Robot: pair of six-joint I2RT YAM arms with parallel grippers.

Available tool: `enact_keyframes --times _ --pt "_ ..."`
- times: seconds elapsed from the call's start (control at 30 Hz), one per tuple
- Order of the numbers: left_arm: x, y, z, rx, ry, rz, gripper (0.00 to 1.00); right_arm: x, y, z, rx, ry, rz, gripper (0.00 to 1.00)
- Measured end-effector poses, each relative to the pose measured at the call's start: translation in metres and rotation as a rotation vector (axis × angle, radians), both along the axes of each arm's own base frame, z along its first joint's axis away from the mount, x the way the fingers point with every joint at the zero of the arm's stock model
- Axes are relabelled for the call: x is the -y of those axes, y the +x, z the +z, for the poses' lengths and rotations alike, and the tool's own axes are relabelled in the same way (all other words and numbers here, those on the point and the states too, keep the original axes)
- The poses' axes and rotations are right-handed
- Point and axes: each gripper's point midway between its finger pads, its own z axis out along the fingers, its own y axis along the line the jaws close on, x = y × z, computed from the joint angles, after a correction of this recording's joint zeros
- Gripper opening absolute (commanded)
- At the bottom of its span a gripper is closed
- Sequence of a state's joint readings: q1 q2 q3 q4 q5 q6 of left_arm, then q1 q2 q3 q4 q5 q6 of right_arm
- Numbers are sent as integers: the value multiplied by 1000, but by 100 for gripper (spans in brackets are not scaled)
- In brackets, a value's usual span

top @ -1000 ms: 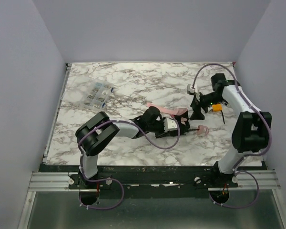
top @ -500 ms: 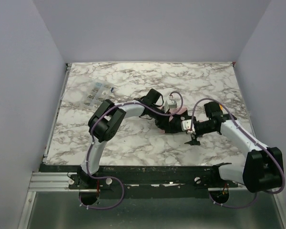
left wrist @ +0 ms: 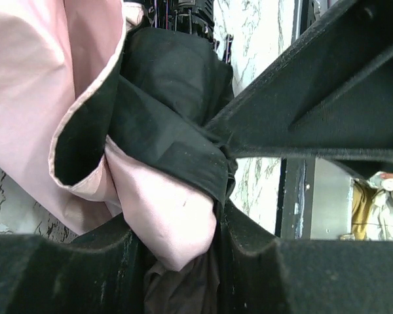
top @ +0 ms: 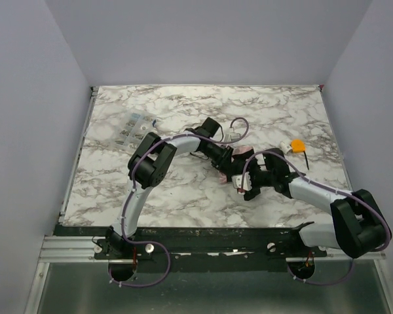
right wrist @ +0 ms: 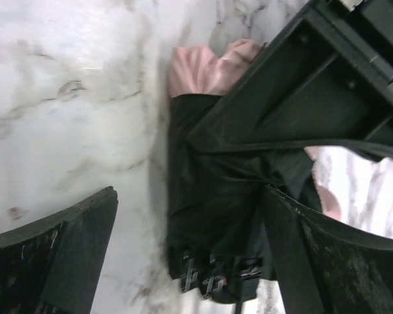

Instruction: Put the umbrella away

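Umbrella (top: pixel 240 152) lies mid-worktop (top: pixel 183 104), a little right of centre, mostly hidden under both wrists in the top view. Left fingers (left wrist: pixel 327 85) are pinched partway closed on a fold of it: pink canopy cloth and black band squeezed together between the pads, as the left wrist view shows. Right fingers (right wrist: pixel 59 255) are spread wide, straddling the dark bunched end of the umbrella (right wrist: pixel 209 196) just above the marble. No contact is visible, so nothing is held on that side. The canopy looks collapsed but loose, with pink folds spilling out either side of the black wrap. Whether the strap is fastened cannot be told. Judgement: early to middle stage, with the bundle gathered and secured by one arm, and tidying, strapping and stowing left to do. No place to stow it is in view. A small orange object (top: pixel 297 144) sits well apart to the right, and a clear compartment box (top: pixel 135 128) far left.
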State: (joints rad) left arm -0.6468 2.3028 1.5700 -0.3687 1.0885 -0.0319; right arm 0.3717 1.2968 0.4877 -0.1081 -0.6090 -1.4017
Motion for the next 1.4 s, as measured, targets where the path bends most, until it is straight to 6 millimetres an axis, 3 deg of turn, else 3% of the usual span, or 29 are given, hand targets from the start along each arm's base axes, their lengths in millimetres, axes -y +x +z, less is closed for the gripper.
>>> enact_keyframes --times 0.13,0.3,0.43,0.53,0.67,0.8,0.83,0.87,0.97,1.2,1.4 --pt "-2 0 1 -41 19 10 10 -9 17 2 95 -16 -6 84" --pt "-2 -1 1 -55 27 10 11 -7 18 8 123 -14 -42 86" --pt "-3 -6 1 -79 32 0 15 -1 31 4 138 -56 -81 74" --pt "-4 -7 2 -86 39 1 30 -4 43 -3 129 -77 -94 45" --pt "-5 -5 3 -78 54 20 56 -5 44 -8 97 -101 -87 27" --pt "-9 -3 15 -34 56 66 74 -11 48 -7 44 -129 -71 21" --pt "-12 -1 19 -6 61 88 91 -12 49 -6 21 -135 -70 21" --pt "-14 0 20 6 65 103 98 -13 50 -5 5 -140 -69 20" --pt "-21 3 29 35 62 156 99 -15 50 -5 -65 -157 -67 19" --pt "-73 17 42 199 119 394 99 -19 47 -7 -236 -192 -55 14" --pt "-133 8 77 605 15 647 98 -21 41 -13 -411 -200 -54 13"
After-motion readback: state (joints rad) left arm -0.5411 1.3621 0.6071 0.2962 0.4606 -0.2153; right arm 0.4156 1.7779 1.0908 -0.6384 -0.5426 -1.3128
